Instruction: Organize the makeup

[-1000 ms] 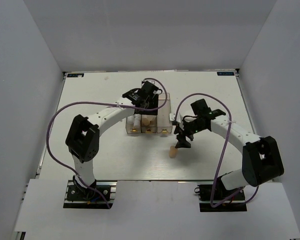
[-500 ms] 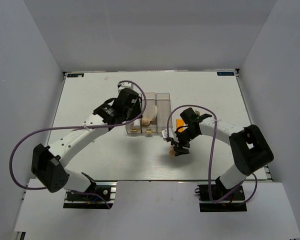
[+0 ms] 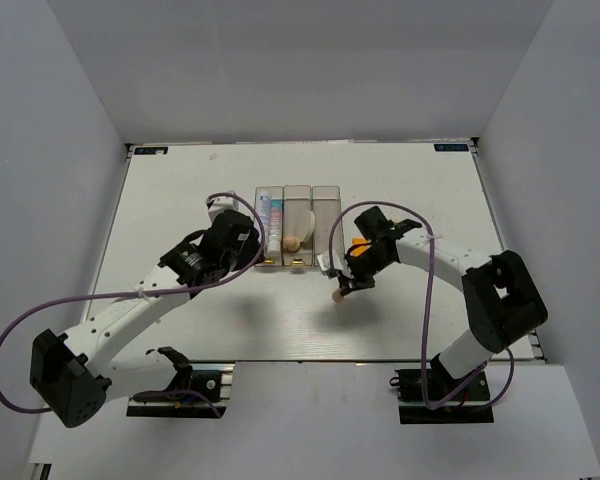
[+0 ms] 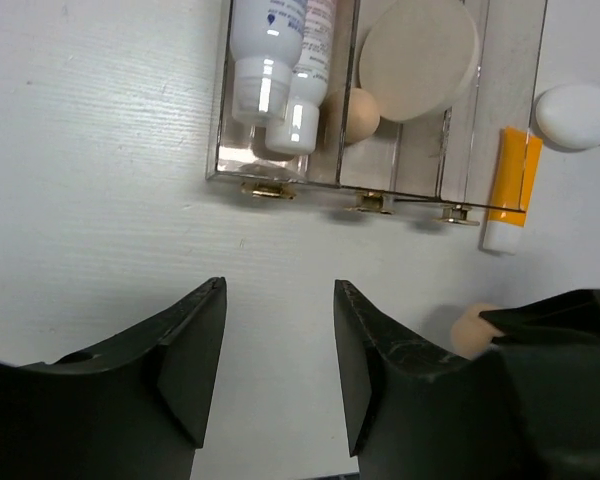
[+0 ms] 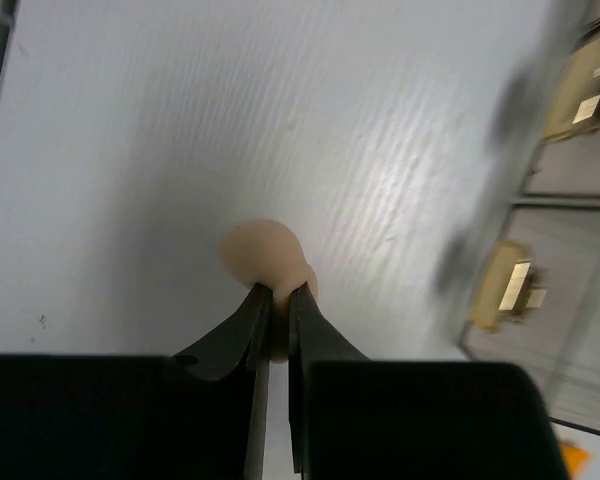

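The right gripper (image 5: 277,300) pinches a beige egg-shaped sponge (image 5: 265,255), jaws nearly closed on it, just in front of three clear plastic bins (image 3: 326,220). The left gripper (image 4: 275,300) is about half open and holds nothing, also in front of the bins. An orange white-capped tube (image 4: 510,180) lies just right of them.

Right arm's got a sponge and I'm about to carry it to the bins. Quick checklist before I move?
1. Grip: the right gripper has its fingers shut on the beige sponge: ok.
2. Sponge lifted off the table: cannot tell.
3. Way clear: the left gripper is open, empty, short of the left bin, apart from the right gripper: ok.
4. Room in the middle bin beside the other sponge and round puff: cannot tell.
5. Strays: the orange tube lies outside, beside the right bin, near the path: not ok.
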{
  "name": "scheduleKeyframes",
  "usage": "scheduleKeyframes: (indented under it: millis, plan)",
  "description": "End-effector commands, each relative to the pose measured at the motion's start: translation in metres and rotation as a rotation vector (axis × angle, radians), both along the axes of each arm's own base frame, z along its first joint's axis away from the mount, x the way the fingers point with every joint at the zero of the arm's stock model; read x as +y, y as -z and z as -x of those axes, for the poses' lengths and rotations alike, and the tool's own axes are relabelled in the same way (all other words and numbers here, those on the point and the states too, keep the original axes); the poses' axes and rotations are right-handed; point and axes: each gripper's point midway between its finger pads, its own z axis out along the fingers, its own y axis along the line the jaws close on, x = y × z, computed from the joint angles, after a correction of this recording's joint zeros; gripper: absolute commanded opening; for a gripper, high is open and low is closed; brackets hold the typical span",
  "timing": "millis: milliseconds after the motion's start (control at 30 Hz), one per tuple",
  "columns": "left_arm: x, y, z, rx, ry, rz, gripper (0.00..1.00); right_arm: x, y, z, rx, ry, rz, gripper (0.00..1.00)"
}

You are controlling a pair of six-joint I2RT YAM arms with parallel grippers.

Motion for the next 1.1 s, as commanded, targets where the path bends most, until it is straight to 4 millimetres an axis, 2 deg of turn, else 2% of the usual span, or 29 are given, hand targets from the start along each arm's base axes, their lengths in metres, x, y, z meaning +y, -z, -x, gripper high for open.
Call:
scheduleKeyframes:
  millis: [0, 100, 133, 200, 233, 400, 433, 467, 500, 533, 600, 633, 667, 767, 800, 933, 1067]
  plan:
    - [0.003, -0.008, 0.002, -0.041, -0.034, 0.057, 0.57, 0.035, -0.076, -0.013, -0.029, 0.007, -0.192, 0.06]
    - [0.004, -0.005, 0.003, -0.042, -0.036, 0.065, 0.57, 0.052, -0.099, -0.029, -0.04, 0.052, -0.251, 0.06]
    - [0.003, -0.006, 0.002, -0.047, -0.035, 0.068, 0.57, 0.063, -0.113, -0.044, -0.062, 0.102, -0.289, 0.06]
    - [0.003, -0.006, 0.002, -0.049, -0.035, 0.067, 0.58, 0.074, -0.116, -0.061, -0.093, 0.157, -0.291, 0.06]
    - [0.003, -0.006, 0.001, -0.051, -0.034, 0.066, 0.57, 0.083, -0.121, -0.077, -0.114, 0.203, -0.317, 0.06]
    - [0.002, -0.001, 0.003, -0.042, -0.033, 0.074, 0.57, 0.104, -0.116, -0.118, -0.197, 0.305, -0.291, 0.08]
    - [0.002, -0.002, 0.003, -0.044, -0.034, 0.081, 0.57, 0.109, -0.107, -0.121, -0.19, 0.309, -0.275, 0.1]
    - [0.002, -0.002, 0.004, -0.044, -0.034, 0.084, 0.57, 0.113, -0.11, -0.128, -0.197, 0.322, -0.284, 0.15]
    - [0.002, -0.001, 0.004, -0.043, -0.034, 0.083, 0.57, 0.115, -0.105, -0.132, -0.202, 0.335, -0.27, 0.17]
    - [0.002, -0.001, 0.005, -0.043, -0.034, 0.086, 0.57, 0.117, -0.096, -0.135, -0.193, 0.341, -0.251, 0.21]
    - [0.002, -0.001, 0.004, -0.042, -0.035, 0.087, 0.57, 0.118, -0.094, -0.142, -0.19, 0.364, -0.241, 0.32]
    - [0.002, -0.002, 0.004, -0.043, -0.036, 0.086, 0.58, 0.118, -0.087, -0.142, -0.176, 0.367, -0.225, 0.38]
    - [0.002, -0.002, 0.004, -0.045, -0.035, 0.089, 0.58, 0.119, -0.086, -0.142, -0.174, 0.367, -0.222, 0.49]
    - [0.002, -0.003, 0.004, -0.047, -0.035, 0.091, 0.58, 0.115, -0.094, -0.142, -0.183, 0.384, -0.242, 0.67]
    - [0.0, -0.002, 0.004, -0.046, -0.03, 0.095, 0.59, 0.115, -0.095, -0.14, -0.174, 0.392, -0.255, 0.69]
    - [-0.006, -0.004, 0.002, -0.051, -0.009, 0.115, 0.59, 0.112, -0.124, -0.136, -0.176, 0.421, -0.309, 0.69]
    - [-0.014, -0.006, 0.002, -0.054, 0.02, 0.119, 0.59, 0.104, -0.137, -0.138, -0.169, 0.481, -0.321, 0.68]
